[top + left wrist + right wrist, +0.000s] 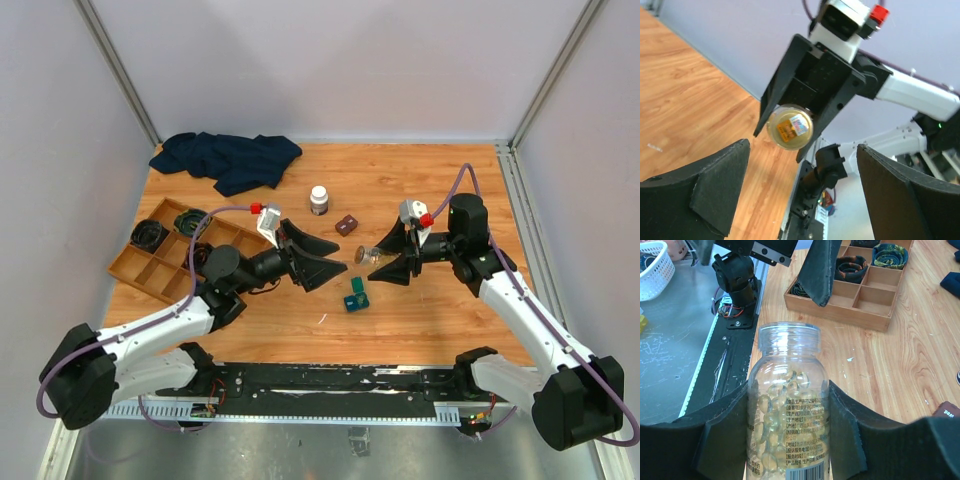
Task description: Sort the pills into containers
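Observation:
A clear, capped pill bottle [368, 255] full of yellowish gel pills [771, 405] lies sideways in my right gripper [395, 257], which is shut on its body [787, 390]. Its mouth points left at my left gripper [312, 256], which stands open and empty a short way off. In the left wrist view the bottle [790, 127] shows end-on between the right gripper's fingers, beyond my own wide-apart fingers [715, 185]. The small teal container [355, 296] sits on the table just below the bottle.
A white-capped bottle [319, 200] and a small brown object [346, 225] stand behind the grippers. The wooden compartment tray [165, 262] holding dark rolls is at the left, also seen as tray [860, 305]. A dark blue cloth [228, 160] lies at the back left.

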Controlling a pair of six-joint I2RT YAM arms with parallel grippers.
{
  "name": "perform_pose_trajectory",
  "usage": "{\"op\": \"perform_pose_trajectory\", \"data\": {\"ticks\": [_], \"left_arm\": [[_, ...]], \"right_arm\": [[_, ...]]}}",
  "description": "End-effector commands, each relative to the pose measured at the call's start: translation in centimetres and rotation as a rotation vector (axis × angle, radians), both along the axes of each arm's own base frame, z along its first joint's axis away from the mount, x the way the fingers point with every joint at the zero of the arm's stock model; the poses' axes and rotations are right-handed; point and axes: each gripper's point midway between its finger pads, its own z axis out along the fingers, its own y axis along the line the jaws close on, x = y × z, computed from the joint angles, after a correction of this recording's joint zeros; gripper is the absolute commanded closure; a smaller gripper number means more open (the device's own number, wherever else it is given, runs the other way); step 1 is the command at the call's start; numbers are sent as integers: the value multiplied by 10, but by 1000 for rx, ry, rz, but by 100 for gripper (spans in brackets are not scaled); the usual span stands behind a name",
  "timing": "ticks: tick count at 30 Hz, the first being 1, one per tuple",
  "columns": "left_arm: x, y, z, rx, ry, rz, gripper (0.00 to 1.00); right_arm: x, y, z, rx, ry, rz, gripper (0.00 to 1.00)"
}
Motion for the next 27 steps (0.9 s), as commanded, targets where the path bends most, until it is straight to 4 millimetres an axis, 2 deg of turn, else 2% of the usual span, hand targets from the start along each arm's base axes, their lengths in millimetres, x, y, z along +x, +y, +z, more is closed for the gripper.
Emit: {"op": "perform_pose_trajectory", "data": {"ticks": [1,4,10,19,27], "left_arm": [[8,7,16,-92,149,114,9],[13,0,7,0,172,202,9],[21,-15,1,91,216,252,14],[24,-34,-4,152,227,228,27],[19,-39,-2,150,233,196,37]], "right_arm": [[3,-1,16,24,-61,9,99],[3,-1,15,23,-60,9,100],[4,-1,15,22,-58,7,100],[4,-1,14,20,-56,6,99],[4,-1,14,21,-62,6,99]]}}
